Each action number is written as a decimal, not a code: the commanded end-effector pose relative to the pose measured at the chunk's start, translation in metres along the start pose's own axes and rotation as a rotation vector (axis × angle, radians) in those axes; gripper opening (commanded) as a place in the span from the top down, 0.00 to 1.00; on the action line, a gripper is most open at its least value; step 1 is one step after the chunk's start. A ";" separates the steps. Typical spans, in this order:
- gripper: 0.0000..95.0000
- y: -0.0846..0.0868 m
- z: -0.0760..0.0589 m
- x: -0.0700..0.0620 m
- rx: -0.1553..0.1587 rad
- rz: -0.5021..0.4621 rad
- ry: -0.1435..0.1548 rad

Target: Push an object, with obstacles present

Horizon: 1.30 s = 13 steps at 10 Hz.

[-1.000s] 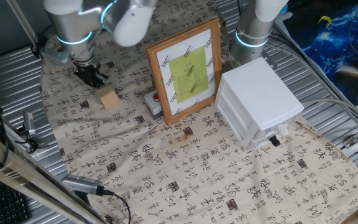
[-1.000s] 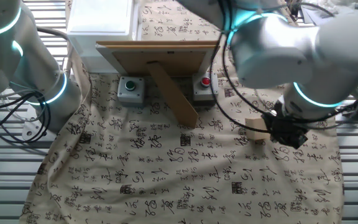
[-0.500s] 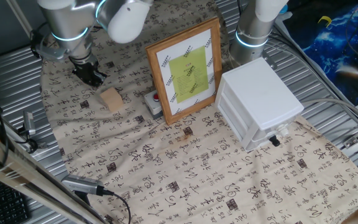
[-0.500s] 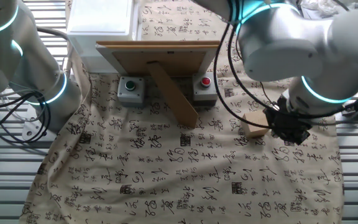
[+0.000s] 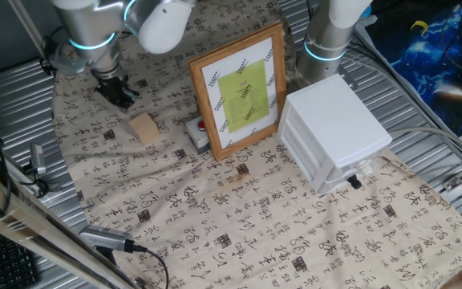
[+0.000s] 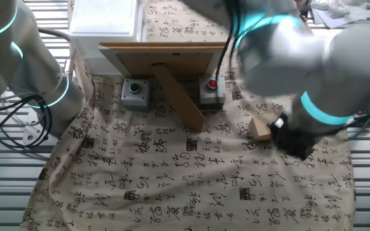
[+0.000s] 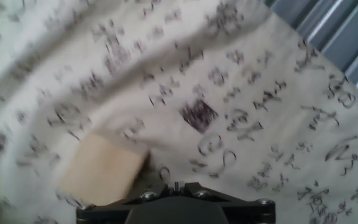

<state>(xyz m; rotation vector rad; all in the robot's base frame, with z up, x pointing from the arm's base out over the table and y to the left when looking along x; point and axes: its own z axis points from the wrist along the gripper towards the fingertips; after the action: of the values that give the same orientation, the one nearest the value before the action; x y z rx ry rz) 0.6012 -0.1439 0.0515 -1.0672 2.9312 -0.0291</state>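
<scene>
The object, a small pale tan wooden block (image 5: 143,128), lies on the patterned cloth left of the picture frame; it also shows as the block (image 6: 260,128) and, blurred, as the block (image 7: 101,171). My gripper (image 5: 119,92) hangs just behind and left of it, a short gap away, with its dark fingers together and nothing in them. From the other side the gripper (image 6: 289,136) is motion-blurred, right beside the block. In the hand view only the gripper (image 7: 176,185) base shows. The obstacles are the wooden-framed picture (image 5: 239,88), the grey box with red button (image 5: 199,131) and the white drawer unit (image 5: 335,132).
A second grey box with a green button (image 6: 134,92) sits behind the frame's back (image 6: 162,61), next to the red-button box (image 6: 212,88). Another robot arm's base (image 5: 327,40) stands behind the drawer unit. Ribbed metal tabletop (image 5: 14,104) borders the cloth.
The block slid and turned slightly toward the picture frame, then stopped. My gripper has drawn back a little from it and is moving, blurred in two views.
</scene>
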 end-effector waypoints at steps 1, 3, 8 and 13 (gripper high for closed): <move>1.00 -0.001 0.004 0.010 -0.021 0.132 0.015; 1.00 -0.002 0.005 0.008 -0.033 0.247 0.017; 1.00 -0.005 0.014 -0.001 -0.114 0.557 0.041; 1.00 0.000 0.019 -0.008 -0.093 0.587 0.053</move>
<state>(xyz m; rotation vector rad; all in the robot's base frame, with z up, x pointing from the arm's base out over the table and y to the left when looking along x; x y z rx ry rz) 0.6080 -0.1383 0.0318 -0.1794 3.1887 0.1018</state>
